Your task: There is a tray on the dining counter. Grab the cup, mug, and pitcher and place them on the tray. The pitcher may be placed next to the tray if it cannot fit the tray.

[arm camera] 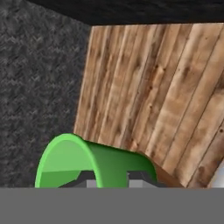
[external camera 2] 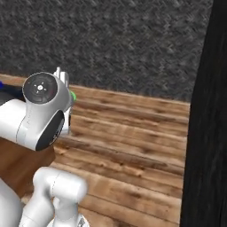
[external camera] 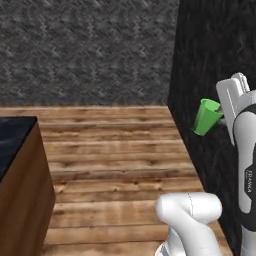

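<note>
Holding one green cup [external camera: 206, 117] clenched in the claw [arm camera: 109, 180], tilted in the air at 3 o'clock of the left base view | dining surface [external camera: 12, 137] corner at 9 o'clock, well apart | one black wall [external camera: 215, 50] just behind the cup | bare wooden floor [external camera: 115, 150] between, open.

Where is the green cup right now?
The cup is held tilted in the tool, off the counter and above the wooden floor, at the right of the left base view beside the dark wall.
</note>
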